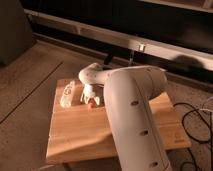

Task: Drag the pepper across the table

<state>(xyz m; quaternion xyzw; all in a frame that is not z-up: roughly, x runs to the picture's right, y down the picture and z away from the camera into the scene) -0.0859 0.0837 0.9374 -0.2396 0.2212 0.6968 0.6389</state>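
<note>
The pepper (90,105) is a tiny red-orange rounded thing on the table (80,135), near its far left part. My gripper (90,96) hangs straight over it at the end of the white arm (130,110), which crosses the frame from the lower right. The gripper's tips sit right at the pepper, and the hand shows clear of the arm. A pale cream lumpy item (68,93) lies just left of the gripper.
The table is a small wooden top standing on a speckled floor (25,100). A dark wall unit with a light rail (125,42) runs behind it. Black cables (192,117) lie on the floor at the right.
</note>
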